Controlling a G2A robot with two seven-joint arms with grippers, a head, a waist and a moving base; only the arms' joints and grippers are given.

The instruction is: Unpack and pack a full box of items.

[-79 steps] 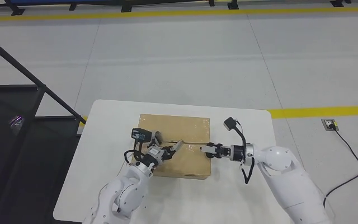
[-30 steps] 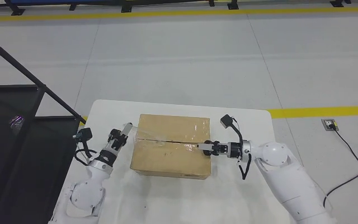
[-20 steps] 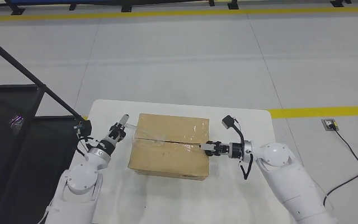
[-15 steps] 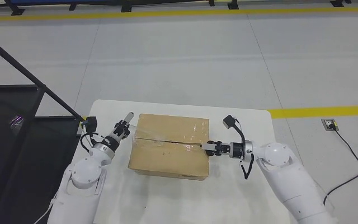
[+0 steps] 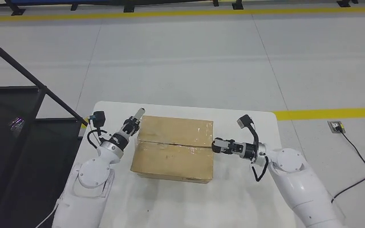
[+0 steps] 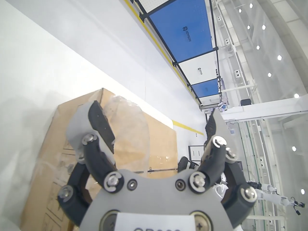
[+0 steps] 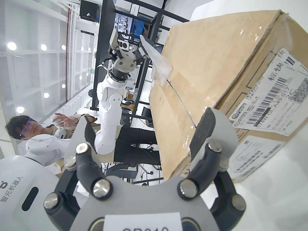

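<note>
A brown cardboard box (image 5: 174, 149) lies on the white table (image 5: 171, 199), its top seam mostly bare, the clear tape peeled back toward the left end. My left gripper (image 5: 136, 121) is held at the box's far left corner, raised a little, jaws wide open (image 6: 156, 126). A strip of clear tape (image 7: 157, 66) rises from the seam end up to one of its fingers (image 6: 101, 123) and seems stuck to it. My right gripper (image 5: 219, 146) is at the box's right end, level with the seam, open (image 7: 146, 131), one finger (image 7: 207, 131) close to the box's top edge.
Shipping labels (image 7: 276, 92) cover the box's right end face. A black metal frame (image 5: 34, 108) stands off the table's left side. Bare tabletop lies in front of the box and to its right, behind my right arm.
My left gripper left the middle of the box, went out past its left side, then rose to the far left corner. My right gripper drew back off the box top to its right end.
</note>
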